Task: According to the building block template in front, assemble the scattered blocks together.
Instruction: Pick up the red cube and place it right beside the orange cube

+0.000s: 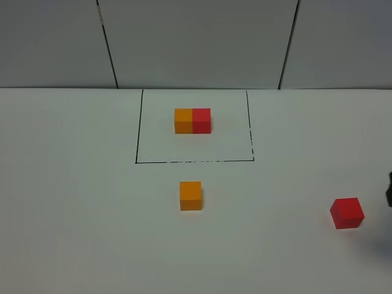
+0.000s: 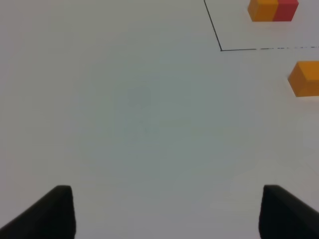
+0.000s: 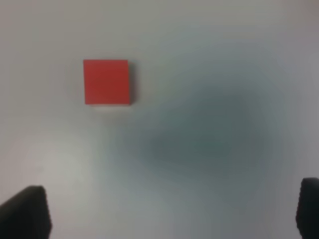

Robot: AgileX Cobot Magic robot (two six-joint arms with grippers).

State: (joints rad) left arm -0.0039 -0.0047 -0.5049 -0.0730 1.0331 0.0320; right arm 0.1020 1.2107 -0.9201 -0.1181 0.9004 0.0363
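Template point(image 1: 192, 120) sits far-centre on white counter point(image 1: 73, 214), inside black outline point(image 1: 153, 162). Orange cube point(image 1: 190, 195) lies just near of the outline. Red cube point(image 1: 347, 213) is well apart, near right. Left tool point(image 2: 167, 211) & right tool point(image 3: 172, 209) both spread, empty.

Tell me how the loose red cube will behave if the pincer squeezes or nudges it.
The red cube looks rigid with flat faces, so it should probably grip squarely and not roll. Its matte finish suggests little slipping. Sitting flat on the white table, a nudge would likely slide it rather than tip it.
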